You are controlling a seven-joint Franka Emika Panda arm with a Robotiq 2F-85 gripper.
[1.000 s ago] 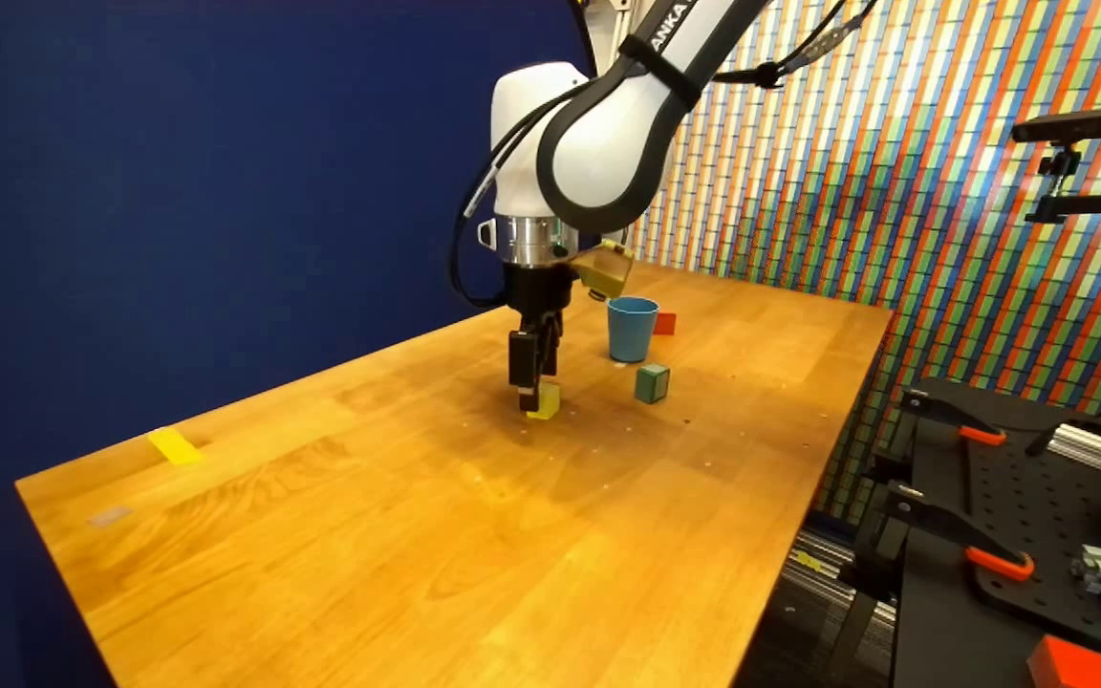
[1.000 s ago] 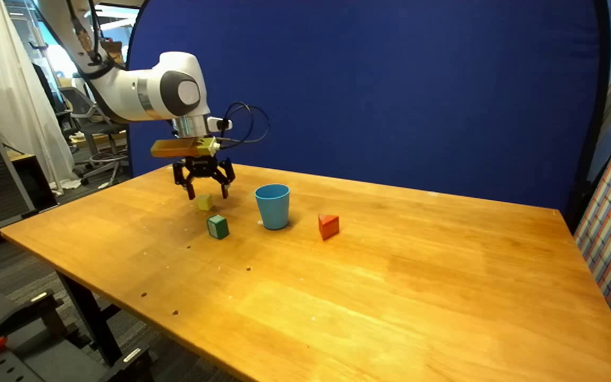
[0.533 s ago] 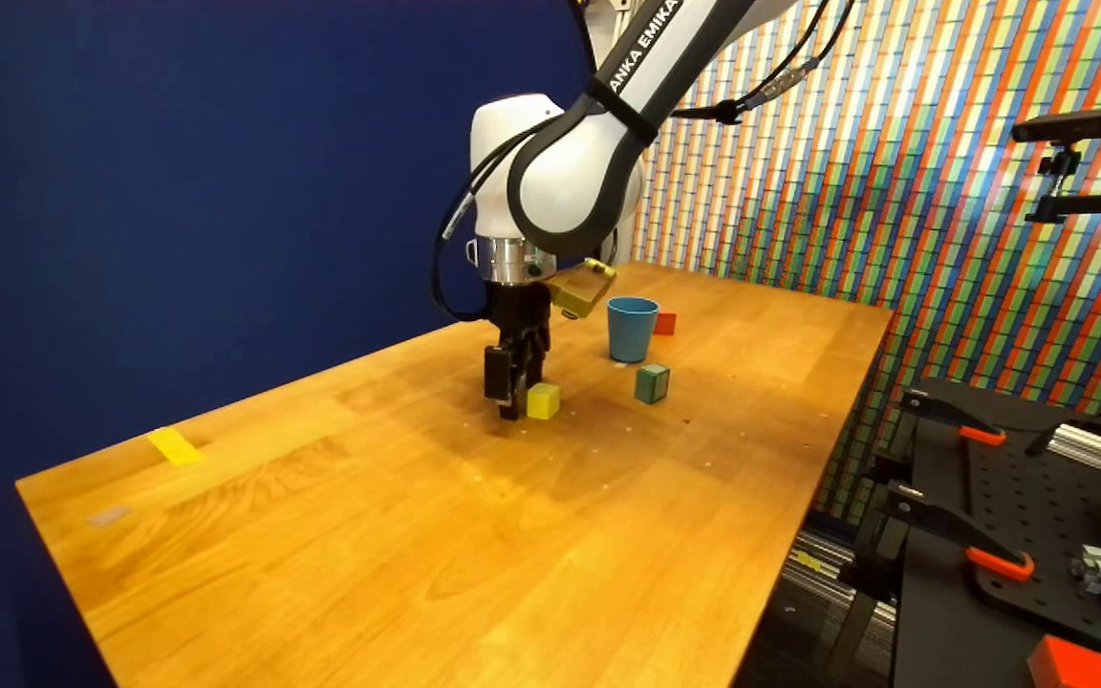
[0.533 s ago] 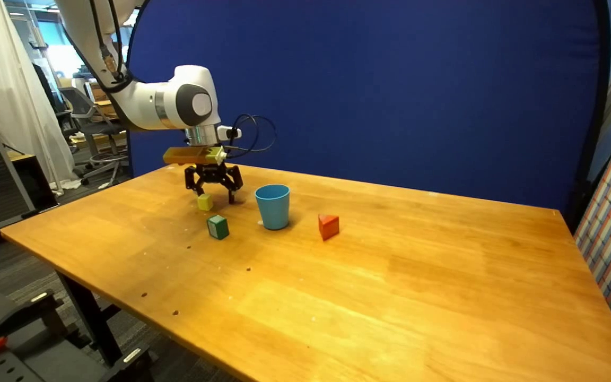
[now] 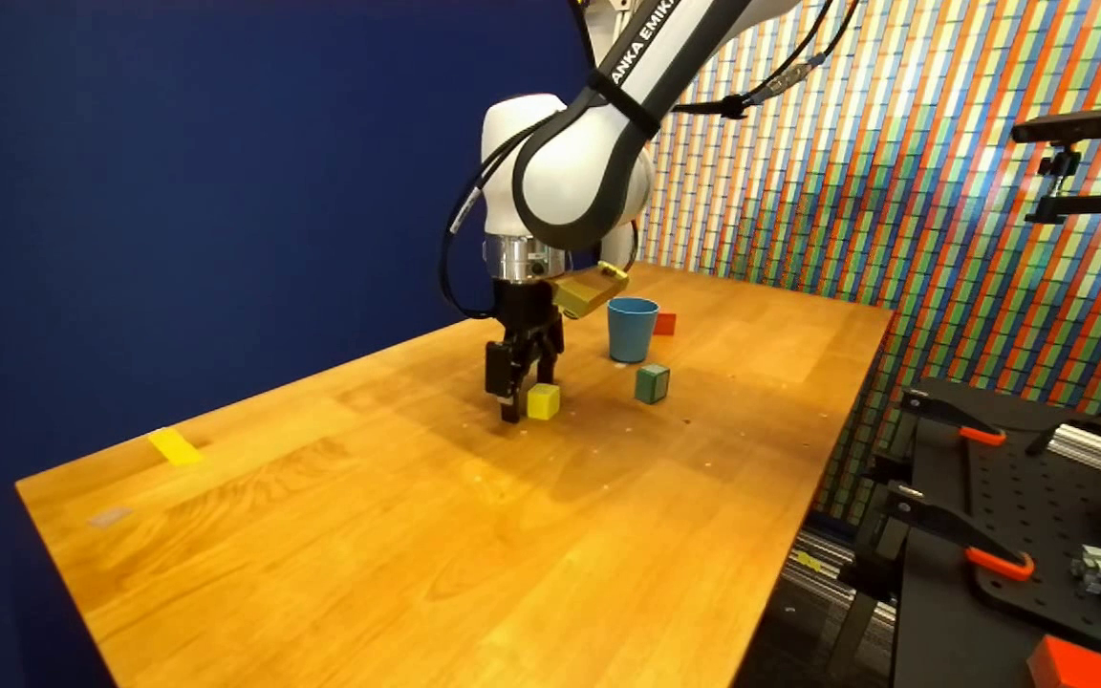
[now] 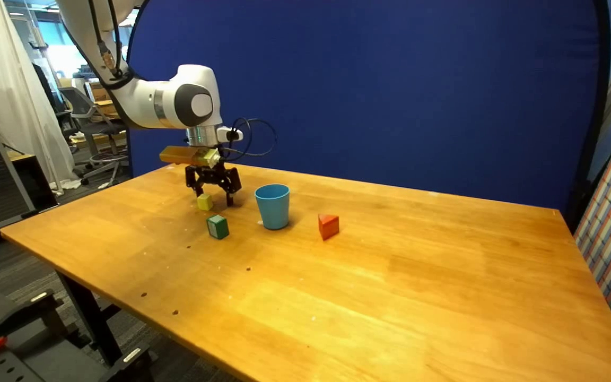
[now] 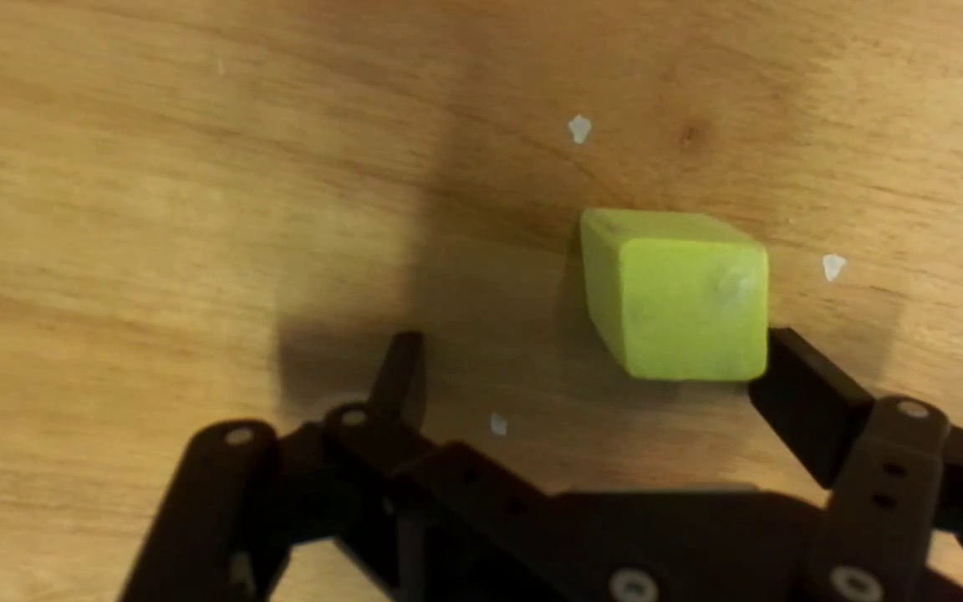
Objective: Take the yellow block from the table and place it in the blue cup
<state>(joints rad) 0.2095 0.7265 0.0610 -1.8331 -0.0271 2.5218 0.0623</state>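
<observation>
The yellow block (image 5: 543, 401) stands on the wooden table (image 5: 436, 564); it shows also in an exterior view (image 6: 204, 202). My gripper (image 5: 528, 397) is open and low, its fingertips near the tabletop. In the wrist view my gripper (image 7: 592, 359) has its fingers wide apart, and the yellow block (image 7: 690, 301) lies just ahead of them, close to the right finger. The block overlaps that fingertip in view; I cannot tell whether they touch. The blue cup (image 5: 631, 333) stands upright beyond the block, also in an exterior view (image 6: 273, 208); it is out of the wrist view.
A green cube (image 6: 218, 227) stands off to one side of the block and the cup. A red block (image 6: 329, 227) lies past the cup. A yellow tape strip (image 5: 175, 445) is near the table's corner. A blue backdrop (image 6: 364, 95) rises behind the table.
My gripper has moved down and back from the block, and has turned slightly in the last half second. It stays open. The block, the cup and the other objects have not moved.
</observation>
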